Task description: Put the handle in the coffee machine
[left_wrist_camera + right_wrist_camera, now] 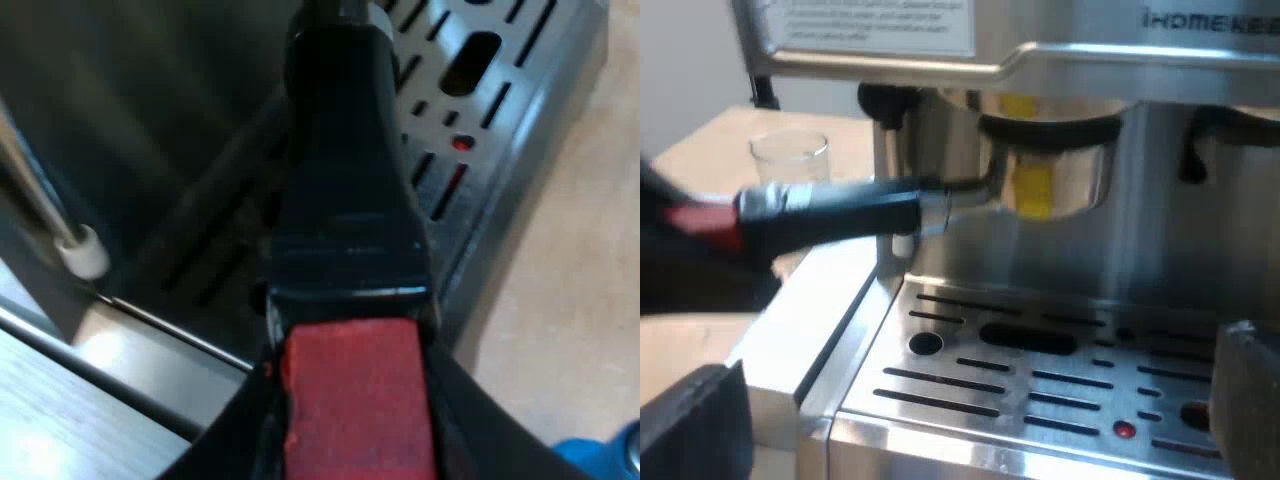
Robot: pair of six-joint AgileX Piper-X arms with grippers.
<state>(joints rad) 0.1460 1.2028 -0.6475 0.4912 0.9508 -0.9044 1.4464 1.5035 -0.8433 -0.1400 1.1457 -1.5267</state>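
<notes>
The holder's dark handle runs away from me over the machine's slotted drip tray. Its red end sits between my left gripper's black fingers, which are shut on it. From the right wrist view, the holder's metal cup is up against the brew head of the espresso machine, and its handle sticks out sideways to the red end, where the left gripper is a dark blur. My right gripper hangs open before the drip tray with nothing in it.
A steam wand with a white tip hangs beside the tray. A measuring glass stands on the wooden table behind the handle. A blue object lies on the table near my left fingers.
</notes>
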